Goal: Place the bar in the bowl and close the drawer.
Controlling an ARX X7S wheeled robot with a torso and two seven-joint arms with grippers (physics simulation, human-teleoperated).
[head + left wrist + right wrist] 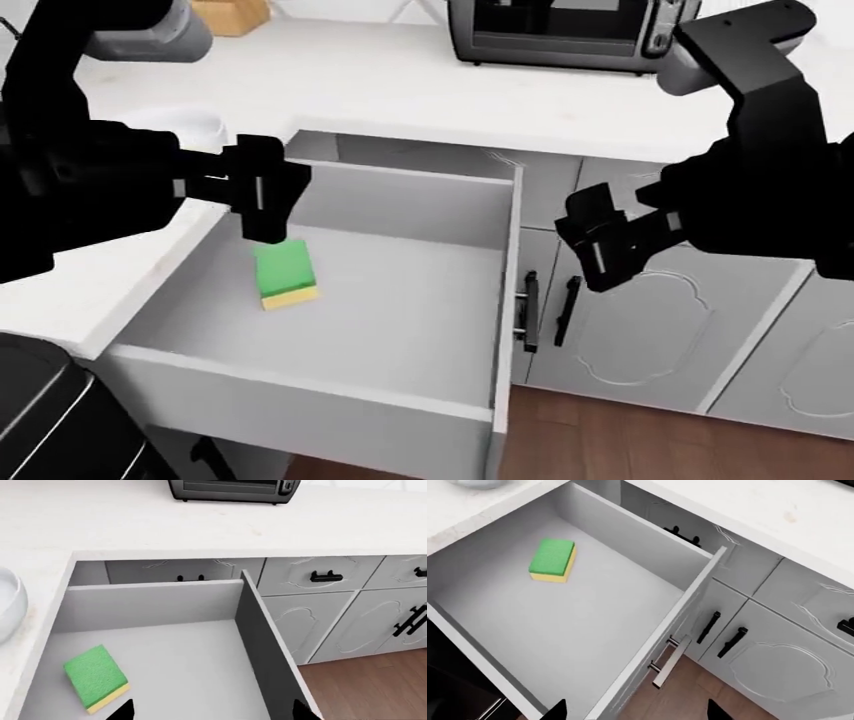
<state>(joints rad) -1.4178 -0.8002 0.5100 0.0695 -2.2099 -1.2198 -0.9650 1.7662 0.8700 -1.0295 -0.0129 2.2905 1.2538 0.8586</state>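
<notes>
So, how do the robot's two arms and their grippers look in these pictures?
Both arms are matte black and blocky, each with a rounded grey joint housing near the top of the head view. The left gripper and the right gripper are black, with short angular fingers. No cables or markings are visible.

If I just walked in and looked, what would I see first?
Probably the big grey drawer pulled wide open under the white counter, with a bright green sponge lying alone inside it. Two black robot arms hang over it, the left gripper above the sponge and the right gripper beside the drawer's open end.
</notes>
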